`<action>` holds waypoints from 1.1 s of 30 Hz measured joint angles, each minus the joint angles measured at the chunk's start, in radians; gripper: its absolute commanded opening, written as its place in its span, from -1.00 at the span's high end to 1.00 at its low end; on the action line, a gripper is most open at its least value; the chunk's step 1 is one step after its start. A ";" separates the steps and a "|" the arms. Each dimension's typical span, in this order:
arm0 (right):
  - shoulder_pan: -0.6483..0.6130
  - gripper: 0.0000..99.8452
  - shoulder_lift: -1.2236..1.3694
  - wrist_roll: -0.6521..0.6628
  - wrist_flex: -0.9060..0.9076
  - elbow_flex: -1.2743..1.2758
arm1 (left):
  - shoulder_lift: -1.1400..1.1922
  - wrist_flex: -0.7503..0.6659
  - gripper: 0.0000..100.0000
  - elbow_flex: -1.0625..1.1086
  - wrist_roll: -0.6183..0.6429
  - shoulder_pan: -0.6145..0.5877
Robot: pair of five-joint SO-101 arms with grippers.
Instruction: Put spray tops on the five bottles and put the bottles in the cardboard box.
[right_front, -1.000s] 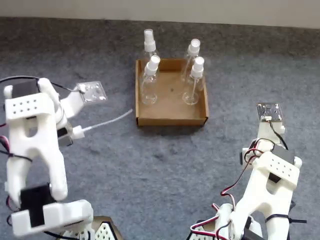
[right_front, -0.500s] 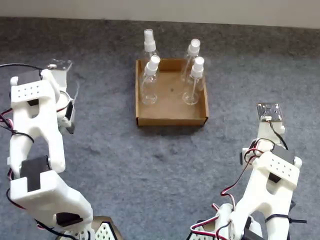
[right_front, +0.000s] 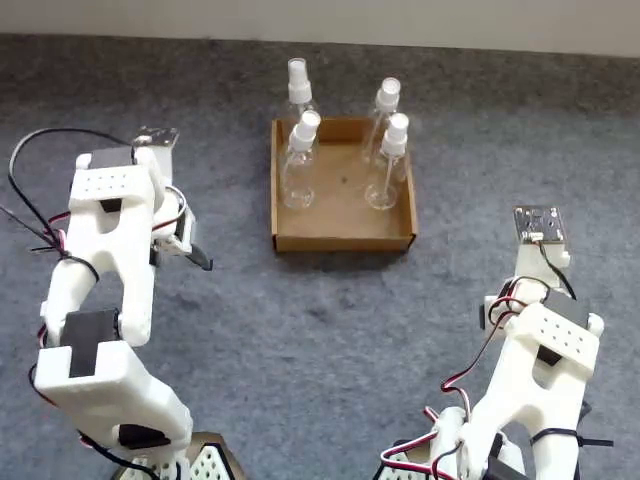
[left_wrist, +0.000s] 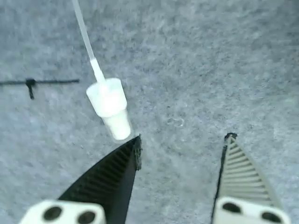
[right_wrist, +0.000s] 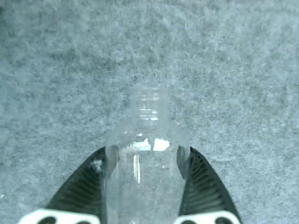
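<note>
Ahead, at twelve o'clock, sits a brown cardboard box (right_front: 343, 240); the left gripper (left_wrist: 183, 137) gapes empty beside a white plastic spray top (left_wrist: 110, 107); the right gripper (right_wrist: 147, 150) clamps a clear uncapped bottle (right_wrist: 148, 121), base hidden.

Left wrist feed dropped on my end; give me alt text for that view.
A white spray top with its thin dip tube lies on grey carpet just beyond the black finger of the open left claw, outside the claw's gap. A black cable crosses the carpet nearby.
</note>
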 measured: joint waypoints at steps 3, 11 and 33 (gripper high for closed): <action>0.000 0.99 0.000 0.034 0.000 0.000 | 0.000 0.008 0.68 -0.089 -0.218 -0.018; 0.000 0.99 0.000 0.063 0.000 0.000 | 0.009 0.014 0.73 -0.233 -1.013 -0.110; -0.035 0.99 0.000 0.063 -0.005 0.000 | 0.132 -0.150 0.74 0.028 -1.234 -0.137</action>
